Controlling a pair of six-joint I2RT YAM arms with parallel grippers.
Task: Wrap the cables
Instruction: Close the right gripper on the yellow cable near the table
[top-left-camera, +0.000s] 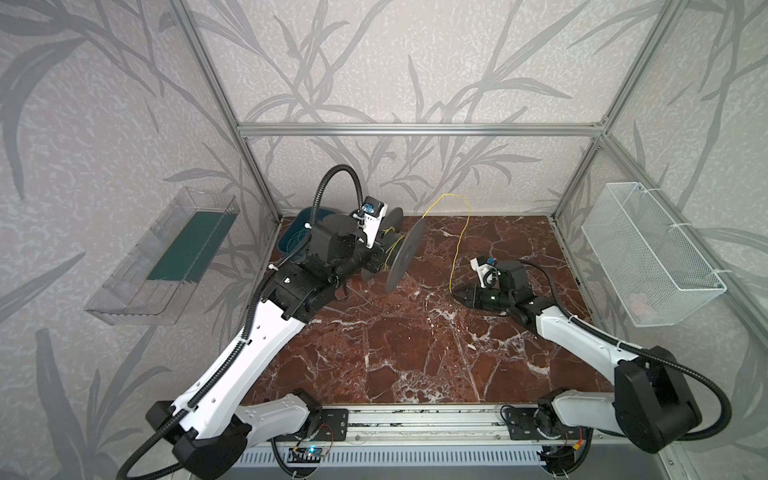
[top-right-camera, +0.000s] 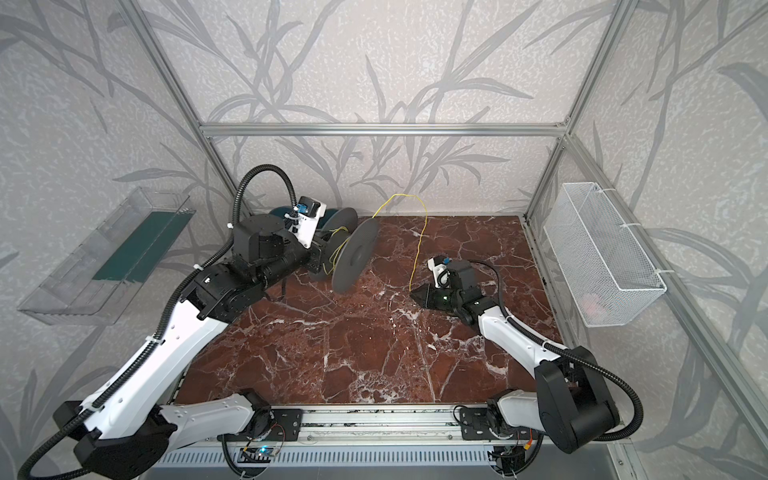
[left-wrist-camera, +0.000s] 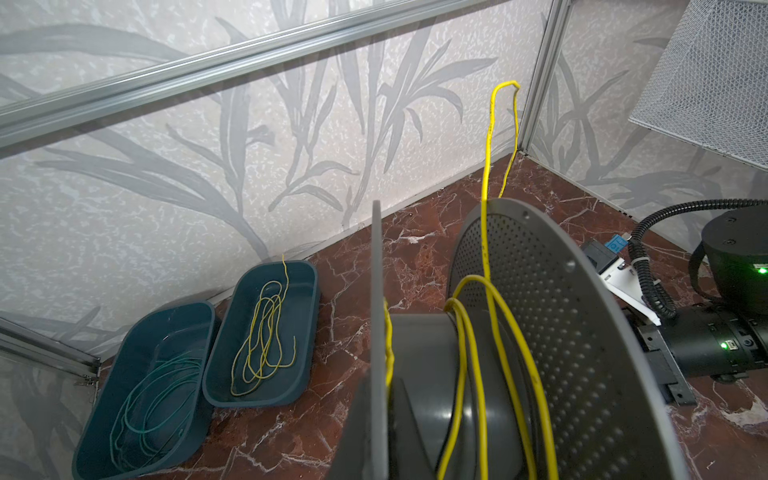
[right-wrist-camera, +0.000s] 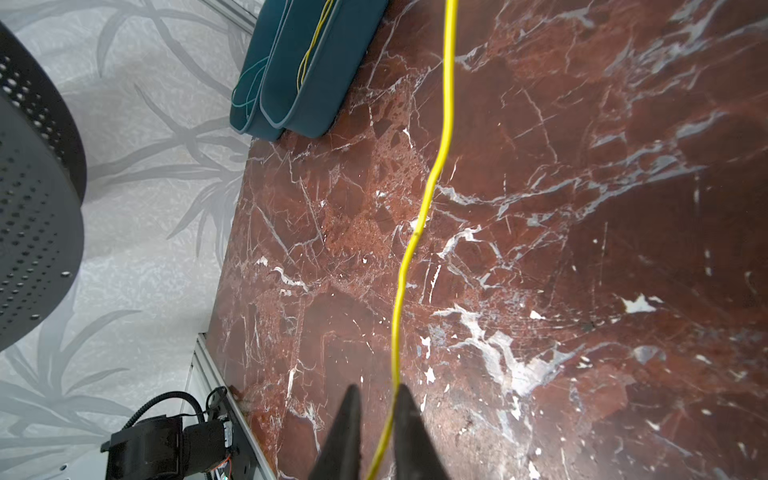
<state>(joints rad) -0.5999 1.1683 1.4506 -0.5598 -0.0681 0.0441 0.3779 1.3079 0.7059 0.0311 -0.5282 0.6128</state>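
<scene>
Black fingers of the right gripper (right-wrist-camera: 378, 390) are standing nearly together low over the marble table (right-wrist-camera: 582, 249), with the yellow cable (right-wrist-camera: 419, 224) passing through the narrow gap between them. Whether the pads are actually pinching it cannot be told. This hold is evidently serving to guide and tension the strand. From there the cable is rising in a tall arch toward the back wall and descending onto the hub of the grey spool (top-left-camera: 405, 257), where a few loose turns are lying between the perforated flanges. The left gripper (top-left-camera: 380, 251) is closed, fingers hidden, and appears to be carrying the spool at its hub, tilted and apparently clear of the table, presumably for free winding. Beyond the spool, two trays are sitting side by side against the wall: the yellow-cable tray (left-wrist-camera: 309, 316) is storing further yellow cables (left-wrist-camera: 262, 340), and the green-wire tray (left-wrist-camera: 174, 324) is storing teal-green wires (left-wrist-camera: 158, 407).
</scene>
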